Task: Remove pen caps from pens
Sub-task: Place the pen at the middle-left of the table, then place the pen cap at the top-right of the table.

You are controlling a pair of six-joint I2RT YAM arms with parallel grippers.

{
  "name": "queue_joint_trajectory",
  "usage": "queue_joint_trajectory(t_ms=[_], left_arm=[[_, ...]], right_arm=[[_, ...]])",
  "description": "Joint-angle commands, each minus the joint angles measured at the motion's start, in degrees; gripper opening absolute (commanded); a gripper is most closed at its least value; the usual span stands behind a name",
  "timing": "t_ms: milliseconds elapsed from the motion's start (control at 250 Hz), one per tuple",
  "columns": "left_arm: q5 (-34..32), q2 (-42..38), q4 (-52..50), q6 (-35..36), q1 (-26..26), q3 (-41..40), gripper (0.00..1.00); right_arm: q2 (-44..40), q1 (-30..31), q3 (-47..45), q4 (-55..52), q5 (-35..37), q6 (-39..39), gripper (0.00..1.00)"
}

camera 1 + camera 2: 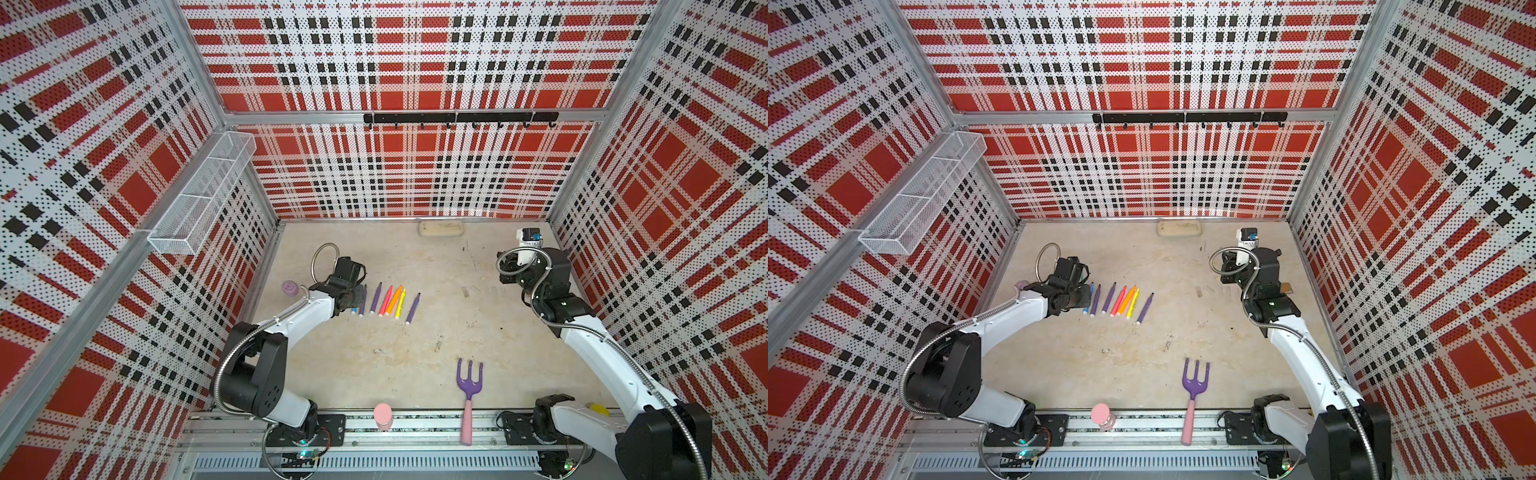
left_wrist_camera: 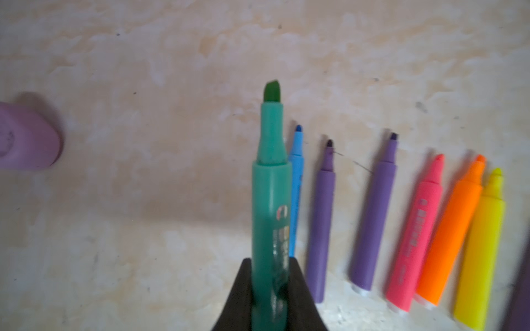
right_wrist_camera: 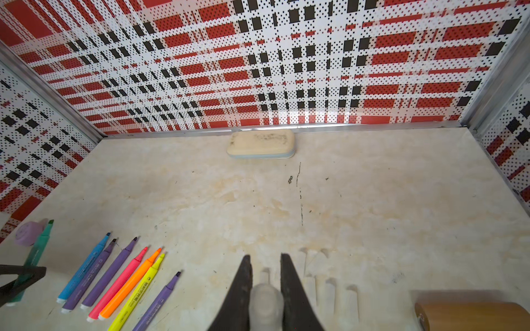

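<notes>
Garden fork (image 1: 469, 380): lies low in a top view, near the front edge of the table (image 1: 374, 374). It is not part of the job.
Row of pens (image 1: 392, 300): seven pens lie side by side, left of the middle. Every tip I can see is bare.
Left gripper (image 2: 269, 260): squeezed tight on the teal pen (image 2: 271, 195), at the left end of the row. Its green tip is bare too.
Right gripper (image 3: 265, 258): pinched on one clear pen cap (image 3: 265, 301), at the right side, well apart from the pens.
Loose caps (image 3: 332, 292): several lie on the table just beside the right gripper. They are too faint to count.
Pale block (image 1: 440, 229): far back by the wall.
Done: all eight pens look open.
Left to do: I think only putting down the teal pen and the last cap.
</notes>
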Motion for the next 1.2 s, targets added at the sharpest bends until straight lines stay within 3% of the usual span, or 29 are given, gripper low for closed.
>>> queue_joint_trajectory(t_ms=[0, 156, 460, 676, 928, 1196], left_arm=[[-3.03, 2.91, -0.3, 1.47, 2.44, 0.13, 0.03], [-1.92, 6.07, 1.88, 4.77, 5.04, 0.46, 0.08], [1.17, 9.74, 3.33, 8.13, 4.96, 2.83, 0.17], [1.96, 10.97, 2.45, 8.42, 4.71, 3.66, 0.33], [2.3, 9.53, 2.29, 8.64, 4.23, 4.01, 0.43], [-0.07, 1.6, 4.85, 9.45, 1.23, 2.61, 0.51]], right_arm=[[-0.35, 0.09, -0.12, 1.04, 0.44, -1.13, 0.0], [-0.2, 0.11, -0.17, 1.21, 0.47, -1.27, 0.0], [2.08, 0.11, 0.3, 1.25, 0.08, -1.48, 0.0], [3.86, 0.1, 1.14, 0.36, 0.85, -1.71, 0.0], [17.8, 0.1, 9.8, -11.36, 8.73, -2.95, 0.0], [25.08, 0.11, 9.71, -14.05, 11.53, -3.25, 0.0]])
